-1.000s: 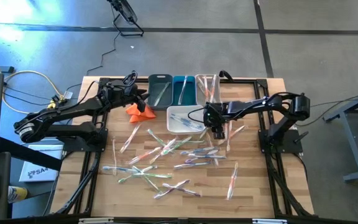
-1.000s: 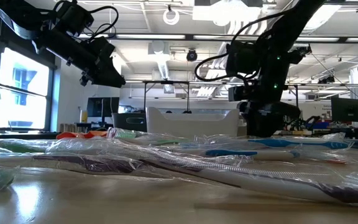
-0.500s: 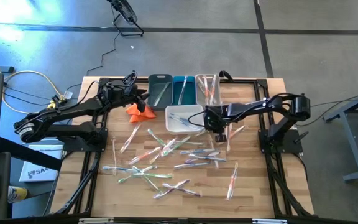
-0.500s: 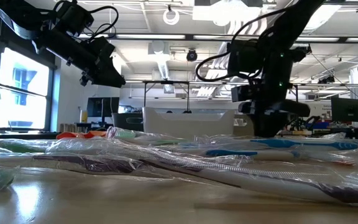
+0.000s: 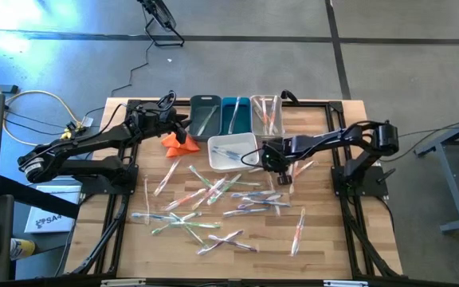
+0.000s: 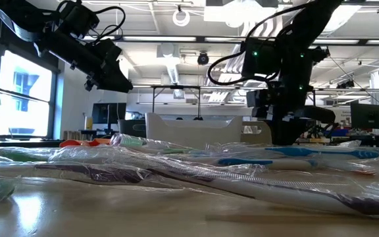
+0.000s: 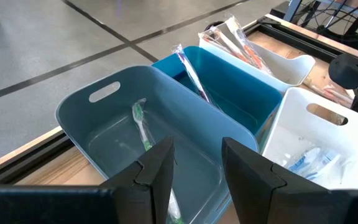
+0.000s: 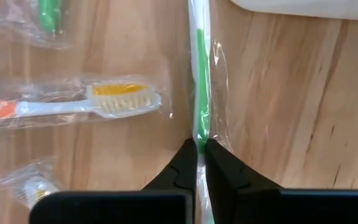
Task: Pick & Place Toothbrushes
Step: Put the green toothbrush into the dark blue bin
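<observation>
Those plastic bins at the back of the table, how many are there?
4: a grey-blue bin, a teal bin and a clear bin side by side along the far edge, and a white bin just in front of them.

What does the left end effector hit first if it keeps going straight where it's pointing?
Probably the grey-blue bin: the left end effector points into it, at the green toothbrush lying inside. Depth is unclear, so brush or bin floor first.

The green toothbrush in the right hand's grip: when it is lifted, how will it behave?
The right hand pinches the green toothbrush through its clear wrapper, so it may slip. The thin handle probably stays stiff and light. Gripped near one end, it may tilt.
</observation>
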`<control>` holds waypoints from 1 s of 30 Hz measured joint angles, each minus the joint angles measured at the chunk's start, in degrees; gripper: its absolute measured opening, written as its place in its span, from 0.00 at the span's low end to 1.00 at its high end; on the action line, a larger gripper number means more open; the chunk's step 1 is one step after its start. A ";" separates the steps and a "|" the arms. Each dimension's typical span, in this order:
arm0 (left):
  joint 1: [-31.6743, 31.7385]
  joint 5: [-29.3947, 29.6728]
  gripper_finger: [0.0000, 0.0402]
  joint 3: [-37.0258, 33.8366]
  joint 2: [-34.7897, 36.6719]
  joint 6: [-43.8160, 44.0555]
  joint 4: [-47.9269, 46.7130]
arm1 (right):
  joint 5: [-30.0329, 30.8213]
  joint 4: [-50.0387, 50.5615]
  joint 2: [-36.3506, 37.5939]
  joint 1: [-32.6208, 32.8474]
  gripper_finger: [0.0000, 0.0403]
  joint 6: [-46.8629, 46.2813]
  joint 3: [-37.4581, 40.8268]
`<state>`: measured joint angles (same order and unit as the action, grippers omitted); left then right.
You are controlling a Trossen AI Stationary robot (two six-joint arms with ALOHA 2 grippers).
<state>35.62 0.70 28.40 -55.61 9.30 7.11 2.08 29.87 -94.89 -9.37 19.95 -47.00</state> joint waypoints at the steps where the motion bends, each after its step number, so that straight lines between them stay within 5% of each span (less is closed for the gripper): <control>1: 0.00 0.00 0.33 0.00 -0.01 0.00 0.00 | 0.03 0.02 0.00 0.33 0.02 0.26 0.00; 13: 0.00 -0.19 0.33 0.00 0.00 0.00 0.01 | 3.17 -1.87 2.02 4.20 0.01 1.09 0.39; 30: 0.00 -2.33 0.33 0.00 0.00 1.51 0.02 | 2.08 -3.74 22.19 4.16 0.00 -5.08 0.14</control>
<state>35.62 -1.63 28.40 -55.61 10.81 7.14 4.16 26.13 -72.71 -5.21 14.87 -46.87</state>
